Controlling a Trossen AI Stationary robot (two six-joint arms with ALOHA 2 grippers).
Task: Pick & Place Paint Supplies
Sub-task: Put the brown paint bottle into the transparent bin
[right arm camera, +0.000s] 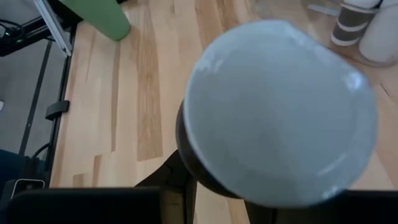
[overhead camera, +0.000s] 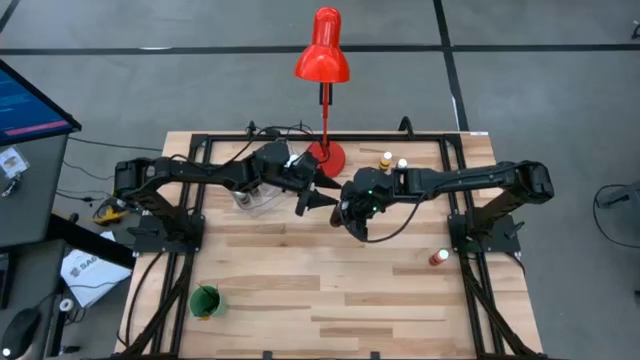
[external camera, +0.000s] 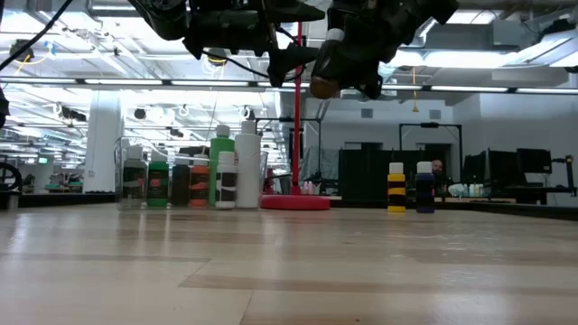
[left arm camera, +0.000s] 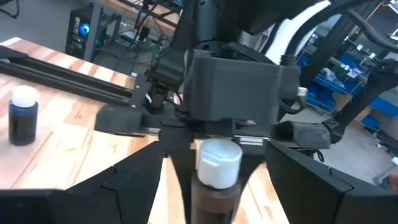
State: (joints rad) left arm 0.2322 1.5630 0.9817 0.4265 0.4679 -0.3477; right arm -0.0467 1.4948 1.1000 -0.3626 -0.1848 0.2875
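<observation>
A small brown paint bottle (left arm camera: 214, 193) with a white cap (right arm camera: 280, 112) hangs high above the table's middle, with my right gripper (overhead camera: 352, 208) shut on it. My left gripper (overhead camera: 316, 200) faces it from the table's left, open. Its two fingers (left arm camera: 124, 186) stand wide on either side of the bottle without touching it. In the low view the bottle's brown end (external camera: 325, 88) shows below the dark grippers, far above the wood. A clear container (overhead camera: 255, 195) holding several bottles (external camera: 181, 181) stands on the table under the left arm. My right gripper pinches the bottle's brown body (left arm camera: 205, 186) just below the white cap, between its two fingers (left arm camera: 177, 168). The fingers come slanting down from the table's right. The bottle is lifted clear of the table, its cap turned back toward the right wrist.
A red desk lamp (overhead camera: 322, 60) stands on its base (overhead camera: 325, 155) at the far middle. Three small bottles (overhead camera: 386, 160) stand right of it, a red one (overhead camera: 438, 258) at the right edge, a yellow-and-black one and a dark blue one (left arm camera: 23, 115) on the wood. A green cup (overhead camera: 205, 300) sits near left.
</observation>
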